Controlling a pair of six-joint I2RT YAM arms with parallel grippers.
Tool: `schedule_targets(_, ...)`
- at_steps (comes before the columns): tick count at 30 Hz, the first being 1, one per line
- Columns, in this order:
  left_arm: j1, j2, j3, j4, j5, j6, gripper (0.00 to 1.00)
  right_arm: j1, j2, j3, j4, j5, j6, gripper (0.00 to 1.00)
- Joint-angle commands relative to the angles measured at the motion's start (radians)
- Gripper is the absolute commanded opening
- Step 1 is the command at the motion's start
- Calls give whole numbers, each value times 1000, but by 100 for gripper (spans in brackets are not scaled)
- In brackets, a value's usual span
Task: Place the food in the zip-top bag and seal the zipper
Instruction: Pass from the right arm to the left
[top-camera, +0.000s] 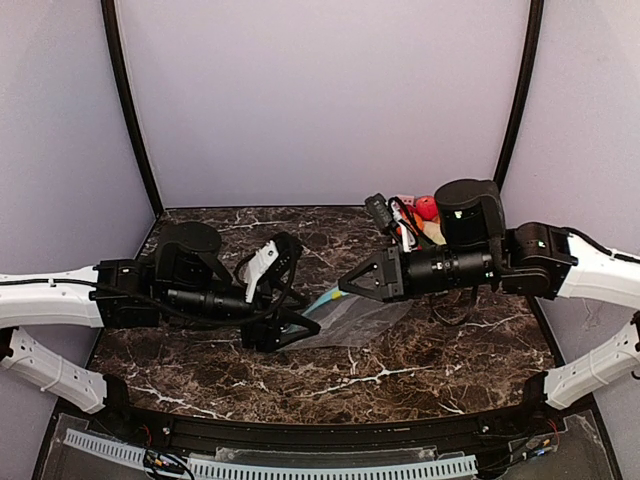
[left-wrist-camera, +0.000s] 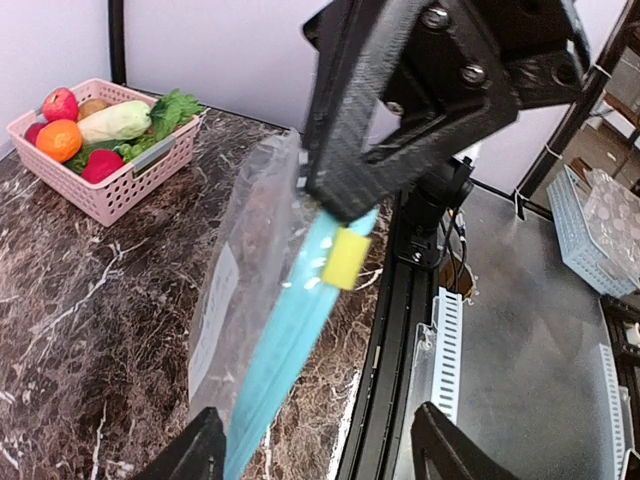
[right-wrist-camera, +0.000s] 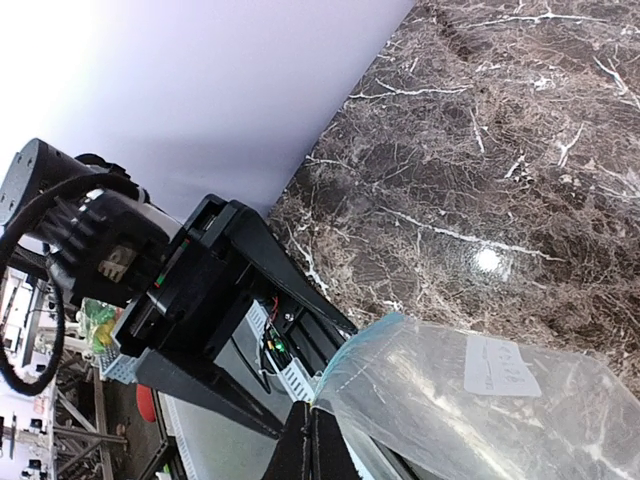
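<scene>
The zip-top bag (left-wrist-camera: 245, 260) looks empty. Its zipper (left-wrist-camera: 290, 330) edge is raised off the marble table (left-wrist-camera: 80, 320), pinched near one end by the right gripper (left-wrist-camera: 335, 200), which is clamped tight on the teal strip. The food (left-wrist-camera: 118, 122) sits in the pink basket (left-wrist-camera: 120, 195) at the far corner, well apart from the bag.

The likely trouble is the single pinch point. The slack film could twist or slip free, and if the left gripper (left-wrist-camera: 325, 450) closes on both lips at once, the mouth would not open.

That left gripper is spread wide and holds nothing, aimed at the strip's lower end. The right arm reaches in from the opposite side, wrist roughly level.
</scene>
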Motion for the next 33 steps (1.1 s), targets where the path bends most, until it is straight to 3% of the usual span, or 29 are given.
schedule_targets(1,-9,-1,-11,17,-118,45,58,-4,-28,-28,51,23,71,0)
schedule_targets(6,-15,10,2,14,-164,70,53,-4,-24,-39,73,12,93,0)
schedule_targets(12,-17,25,19,9,-183,79,32,-4,-14,-49,76,18,110,0)
schedule_targets(21,-17,45,26,-24,-170,80,12,-8,-14,-58,67,44,140,0)
schedule_targets(25,-17,48,26,-25,-154,71,2,-9,-17,-63,67,49,141,8)
schedule_targets(33,-17,21,-12,-25,-143,24,1,-12,-87,-56,51,79,41,33)
